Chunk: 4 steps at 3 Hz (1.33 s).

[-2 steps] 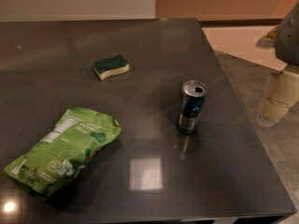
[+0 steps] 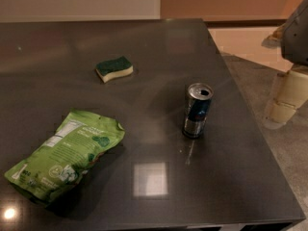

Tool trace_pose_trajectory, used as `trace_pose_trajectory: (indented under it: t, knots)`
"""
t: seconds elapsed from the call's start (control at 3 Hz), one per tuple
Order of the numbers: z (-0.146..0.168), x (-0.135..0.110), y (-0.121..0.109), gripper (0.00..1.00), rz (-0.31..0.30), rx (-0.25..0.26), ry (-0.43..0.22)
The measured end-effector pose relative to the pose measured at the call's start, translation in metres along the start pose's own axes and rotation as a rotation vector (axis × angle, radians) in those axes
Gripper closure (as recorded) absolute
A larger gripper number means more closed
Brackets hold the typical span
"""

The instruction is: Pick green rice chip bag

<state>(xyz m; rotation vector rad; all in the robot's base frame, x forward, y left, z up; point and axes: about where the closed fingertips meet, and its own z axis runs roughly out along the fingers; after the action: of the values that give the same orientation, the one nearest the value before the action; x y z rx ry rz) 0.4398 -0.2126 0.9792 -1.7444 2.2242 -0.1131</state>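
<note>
1. Green rice chip bag (image 2: 65,155) lies flat on the near left part of the dark table (image 2: 159,47), label panel up. Its lowest corner is close to the near and left edges. The small print is too blurred to read.
2. To the right of the bag, bare tabletop runs to the near and right edges, with a bright square reflection (image 2: 150,178) on it.
3. A can (image 2: 197,110) stands upright right of centre, top opened, well apart from the bag and nearer the right edge.
4. Farther back, a sponge (image 2: 114,69) with a dark green top lies left of centre, apart from both. Open tabletop stretches behind it to the far edge.
5. The gripper (image 2: 285,97) hangs beyond the table's right edge, over the floor (image 2: 269,143), about level with the can and far from the bag. It is cream-coloured and points downward. The grey arm (image 2: 297,32) above it is cut off by the right border. The gripper is fully open, and it touches nothing on the table.
</note>
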Motion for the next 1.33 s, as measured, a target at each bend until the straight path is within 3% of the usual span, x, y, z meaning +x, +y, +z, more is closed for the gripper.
trace_pose_trajectory:
  t: [0.67,1.0,1.33]
  knots:
    - [0.003,-0.031,-0.002,0.0,-0.085,-0.013,-0.006]
    - [0.015,-0.088,-0.006,0.0,-0.214,-0.046,-0.03]
    - [0.021,-0.11,-0.006,0.0,-0.272,-0.066,-0.037]
